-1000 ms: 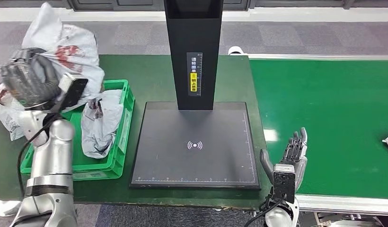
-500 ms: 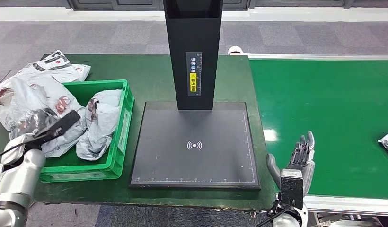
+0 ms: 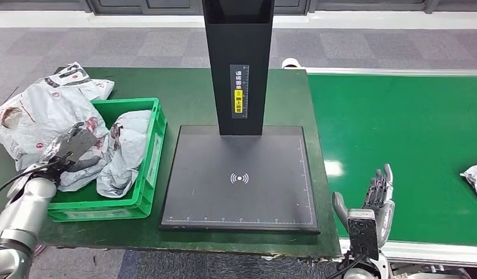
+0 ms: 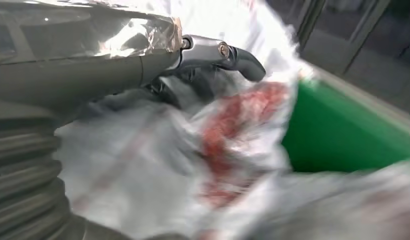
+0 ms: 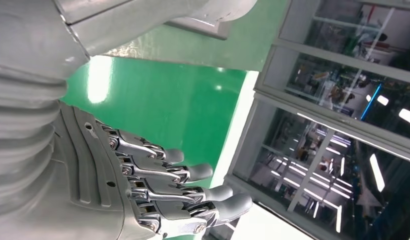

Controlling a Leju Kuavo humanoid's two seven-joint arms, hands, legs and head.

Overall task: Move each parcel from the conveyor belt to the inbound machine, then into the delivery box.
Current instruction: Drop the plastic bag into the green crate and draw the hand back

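In the green crate (image 3: 148,172), grey parcels (image 3: 127,152) lie heaped

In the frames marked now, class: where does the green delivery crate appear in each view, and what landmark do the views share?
Head view: green crate, left of the scanner plate.
Left wrist view: green crate wall, beyond the parcel.
Right wrist view: no crate.
Shared landmark: white-and-red parcel.

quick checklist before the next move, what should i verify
1. Scanner plate free of parcels: ok.
2. Right hand holds nothing, fingers apart: ok.
3. Next parcel on the conveyor belt, at the far right edge: ok.
4. Left hand let go of the grey parcel in the green box: cannot tell.
5. That parcel fully inside the box: not ok, it hangs over the rim.
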